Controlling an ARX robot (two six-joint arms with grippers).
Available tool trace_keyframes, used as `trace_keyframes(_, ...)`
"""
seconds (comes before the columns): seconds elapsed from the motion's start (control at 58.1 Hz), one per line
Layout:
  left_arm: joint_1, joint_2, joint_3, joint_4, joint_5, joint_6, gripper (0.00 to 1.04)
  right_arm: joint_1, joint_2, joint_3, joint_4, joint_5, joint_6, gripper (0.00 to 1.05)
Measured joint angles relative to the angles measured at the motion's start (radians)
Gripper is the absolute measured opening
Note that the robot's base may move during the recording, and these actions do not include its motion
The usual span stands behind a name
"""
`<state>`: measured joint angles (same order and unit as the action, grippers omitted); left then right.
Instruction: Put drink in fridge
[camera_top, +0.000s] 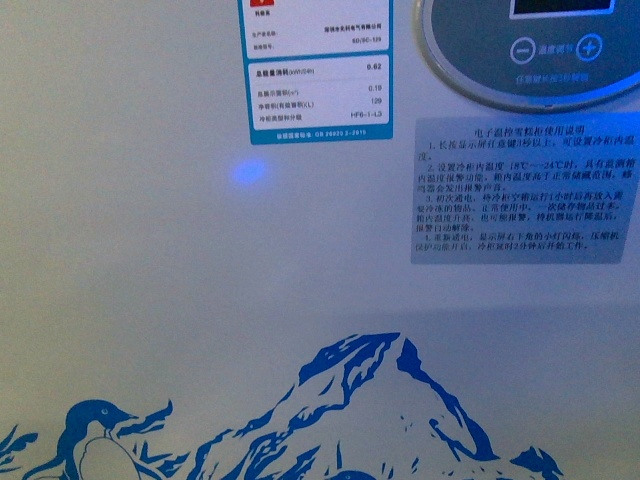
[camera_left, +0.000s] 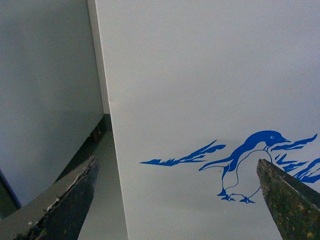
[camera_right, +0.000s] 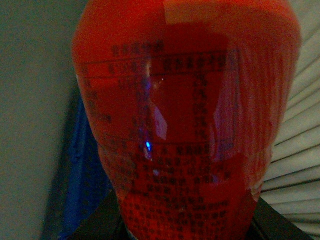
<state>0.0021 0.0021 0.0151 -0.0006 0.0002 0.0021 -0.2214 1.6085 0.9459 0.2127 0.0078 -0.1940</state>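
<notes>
The white fridge (camera_top: 150, 300) fills the front view at close range, with its blue penguin-and-mountain picture (camera_top: 380, 410) low down and the oval grey display (camera_top: 530, 50) at the top right. Neither arm shows there. In the left wrist view my left gripper (camera_left: 177, 200) is open and empty, its two dark fingers (camera_left: 75, 200) apart in front of the fridge's white side (camera_left: 200, 75) and the blue penguin (camera_left: 250, 165). In the right wrist view my right gripper is shut on the drink bottle (camera_right: 185, 115), red with a printed label, which fills the frame.
A white label (camera_top: 315, 70) and a grey instruction sheet (camera_top: 520, 190) are stuck on the fridge front. A grey wall or cabinet side (camera_left: 45, 90) stands beside the fridge, with a narrow floor gap (camera_left: 100, 145) between. White ribbed slats (camera_right: 300, 150) show behind the bottle.
</notes>
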Motion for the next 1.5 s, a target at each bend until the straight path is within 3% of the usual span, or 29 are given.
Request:
trace_keyframes(0.379, 0.0, 0.0, 0.0, 0.0, 0.0, 0.0, 0.97, -0.076, -0.685, -0.197, -0.17, -0.167, 0.212, 0.37)
trace_keyframes(0.706, 0.0, 0.0, 0.0, 0.0, 0.0, 0.0, 0.97, 0.012, -1.017, -0.281, -0.329, -0.169, 0.213, 0.37)
trace_keyframes(0.844, 0.0, 0.0, 0.0, 0.0, 0.0, 0.0, 0.97, 0.081, -1.139, -0.323, -0.429, -0.061, 0.231, 0.37)
trace_keyframes(1.171, 0.0, 0.0, 0.0, 0.0, 0.0, 0.0, 0.97, 0.447, -1.237, -0.41, -0.417, 0.379, 0.227, 0.37)
trace_keyframes(1.498, 0.0, 0.0, 0.0, 0.0, 0.0, 0.0, 0.97, 0.475, -1.235, -0.43, -0.417, 0.4, 0.227, 0.37)
